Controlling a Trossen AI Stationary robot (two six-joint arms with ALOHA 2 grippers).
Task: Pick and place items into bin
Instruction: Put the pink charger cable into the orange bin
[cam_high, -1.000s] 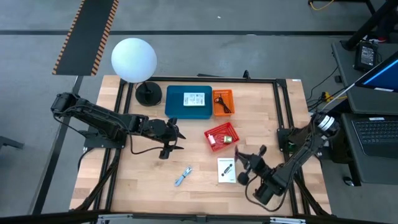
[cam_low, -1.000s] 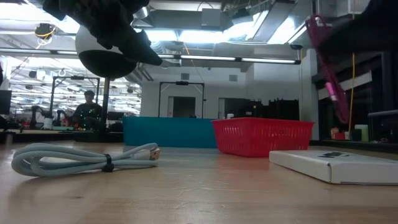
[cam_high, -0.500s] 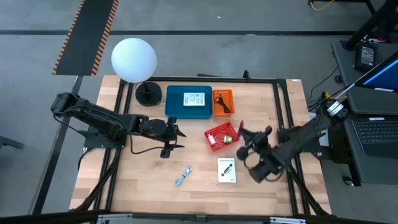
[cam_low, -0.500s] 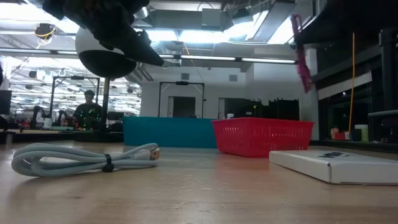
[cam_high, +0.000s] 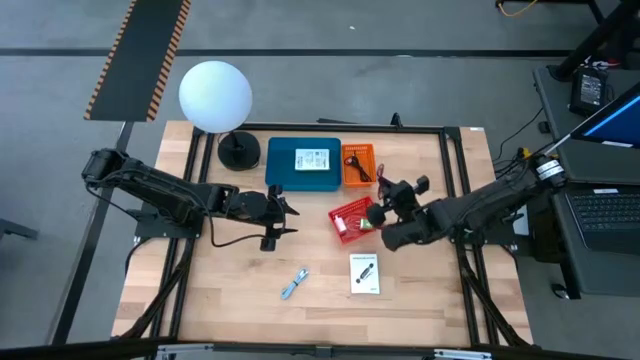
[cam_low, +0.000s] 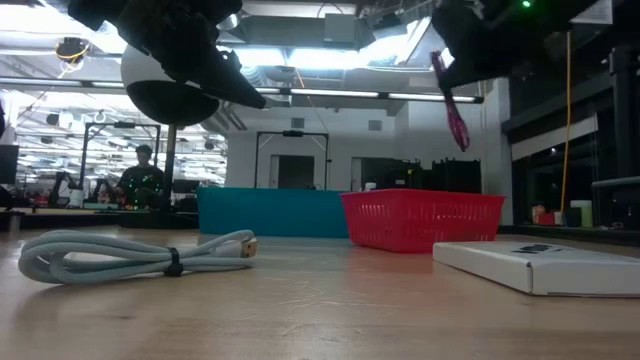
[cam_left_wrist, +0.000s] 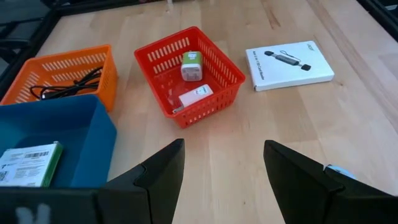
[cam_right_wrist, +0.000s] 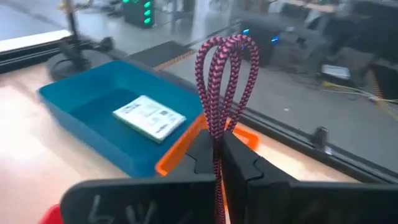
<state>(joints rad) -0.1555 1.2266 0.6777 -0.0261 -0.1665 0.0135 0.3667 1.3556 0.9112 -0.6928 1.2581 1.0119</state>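
Note:
My right gripper (cam_high: 380, 210) is shut on a maroon braided cable (cam_right_wrist: 222, 74) and hovers by the right side of the red basket (cam_high: 357, 218). That basket (cam_left_wrist: 189, 74) holds small white and green pieces. The orange basket (cam_high: 358, 165) holds black cables. In the blue bin (cam_high: 304, 165) lies a white printed card. A white card box (cam_high: 364, 273) and a blue-silver cable (cam_high: 294, 283) lie on the table. My left gripper (cam_high: 285, 222) hovers open left of the red basket, holding nothing. My right gripper pinches the folded maroon cable between its two fingers (cam_right_wrist: 202, 152), several strands together, just below its loops (cam_right_wrist: 217, 127). The looped end juts out past the fingertips. In the low view the cable (cam_low: 455, 110) slants down from the gripper, clear of table and baskets.
A white globe lamp (cam_high: 215, 95) on a black base (cam_high: 239, 152) stands at the far left. A black frame (cam_high: 455, 180) runs round the table. Bare wood lies near the front edge, left of the blue-silver cable. People and benches show in the room behind.
My right gripper, still shut on the maroon cable, has swung up from the near right of the table toward the far edge and a little left, ending beside the red basket. The cable has travelled with it, clear of the table.

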